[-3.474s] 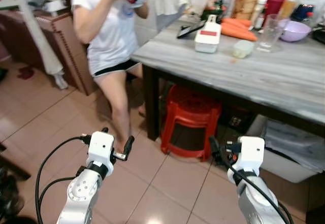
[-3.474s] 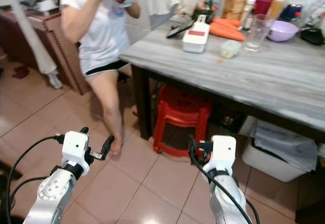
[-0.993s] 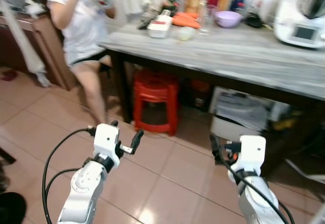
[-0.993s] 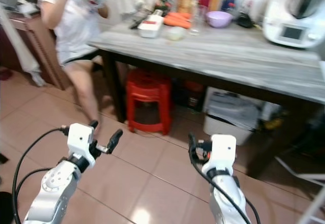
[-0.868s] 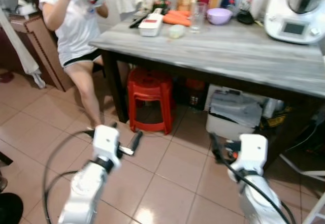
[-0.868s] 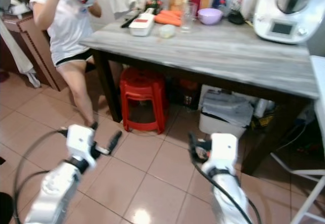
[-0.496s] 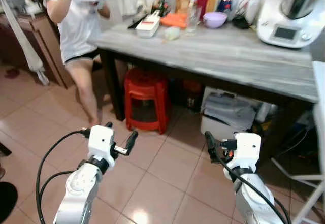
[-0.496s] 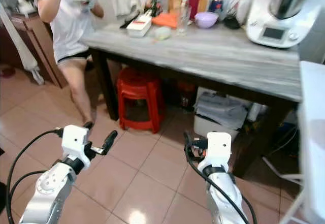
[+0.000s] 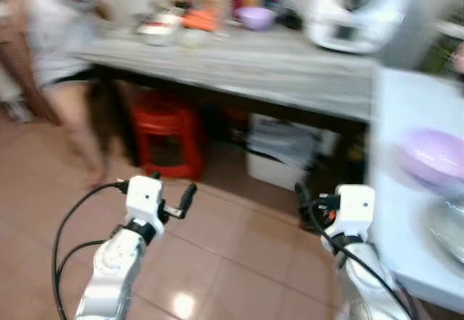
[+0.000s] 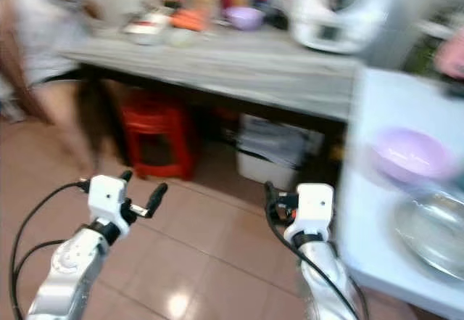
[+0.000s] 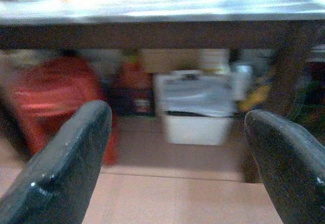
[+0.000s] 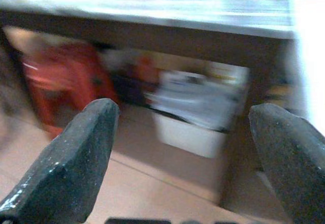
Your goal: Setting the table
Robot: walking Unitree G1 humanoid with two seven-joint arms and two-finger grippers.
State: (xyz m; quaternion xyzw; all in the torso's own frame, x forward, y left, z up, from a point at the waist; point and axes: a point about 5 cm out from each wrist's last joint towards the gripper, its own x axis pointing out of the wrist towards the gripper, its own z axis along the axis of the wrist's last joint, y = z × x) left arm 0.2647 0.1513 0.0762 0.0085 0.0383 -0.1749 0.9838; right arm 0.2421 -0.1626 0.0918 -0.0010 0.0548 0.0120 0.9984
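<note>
Two purple bowls [image 9: 255,17] [image 9: 435,157], one red stool [image 9: 162,133]

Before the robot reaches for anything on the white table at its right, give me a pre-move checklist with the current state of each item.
1. Left gripper free: ok, fingers wide apart, nothing between them.
2. Right gripper free: ok, open and holding nothing.
3. Picture sharp enough to aim: not ok, both eye views are motion-blurred.
4. Target dishes found: ok, a purple bowl and a metal bowl sit on the white table at the robot's right.
5. Grippers at table height: ok, both are just above table-top level, over the tiled floor.
6. Person out of the way: ok, standing far left by the grey table.
</note>
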